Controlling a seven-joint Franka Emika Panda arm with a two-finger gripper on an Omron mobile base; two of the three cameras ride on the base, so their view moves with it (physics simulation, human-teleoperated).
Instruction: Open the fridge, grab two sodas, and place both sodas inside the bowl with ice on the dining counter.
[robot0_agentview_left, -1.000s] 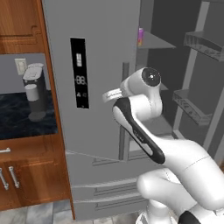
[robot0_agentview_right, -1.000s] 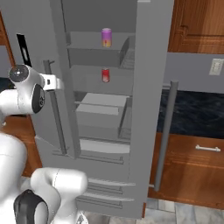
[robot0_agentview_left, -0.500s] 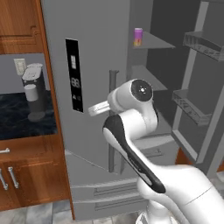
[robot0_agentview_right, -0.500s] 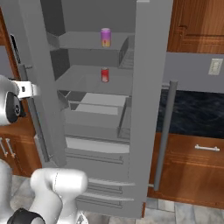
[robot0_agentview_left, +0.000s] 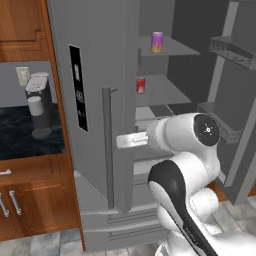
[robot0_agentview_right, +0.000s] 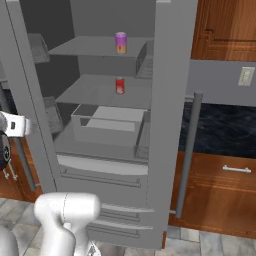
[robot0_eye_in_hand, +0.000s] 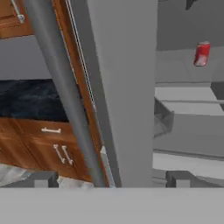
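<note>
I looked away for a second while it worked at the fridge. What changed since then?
The cabinets didn't shift, so the base stayed put. The fridge doors stand wider, showing more of the shelves. The gripper let go: its fingers now stand apart, clear of the left door's handle. The purple can and red can stayed on their shelves.

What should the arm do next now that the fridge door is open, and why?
Probably pull back from the door handle and swing toward the red can. The claw is open, with nothing between its fingertips, the fridge is open, and both cans sit on shelves.
</note>
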